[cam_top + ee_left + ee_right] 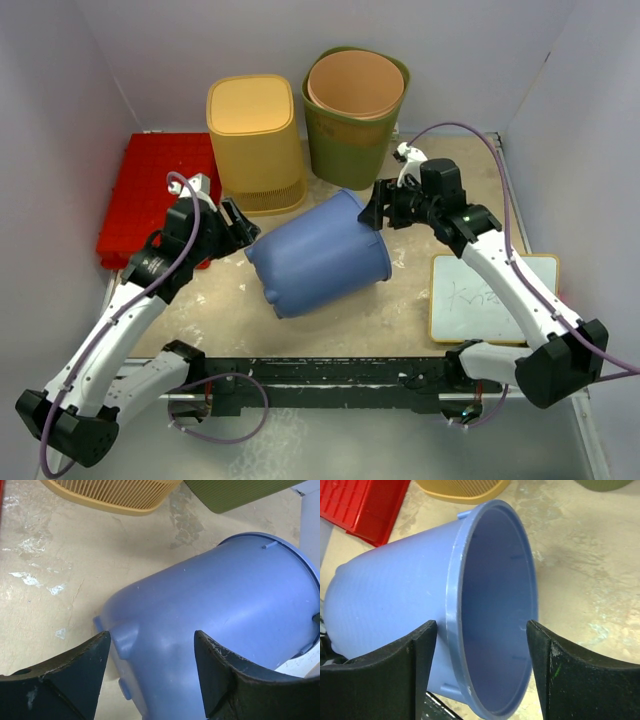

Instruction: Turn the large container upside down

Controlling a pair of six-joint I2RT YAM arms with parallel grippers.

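At table (420, 300) centre, blue bucket (318, 255) lies sideways, seemingly half-flipped; left gripper (243, 228) and right gripper (373, 214) spread, holding nothing; next, tip rim down.

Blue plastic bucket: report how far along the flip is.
Done: the blue plastic bucket is tipped onto its side on the beige table, mouth toward the right arm. In hand: the left gripper is open at its base, and the right gripper is open at its rim. Left: bring it over until it stands on its rim, base up.
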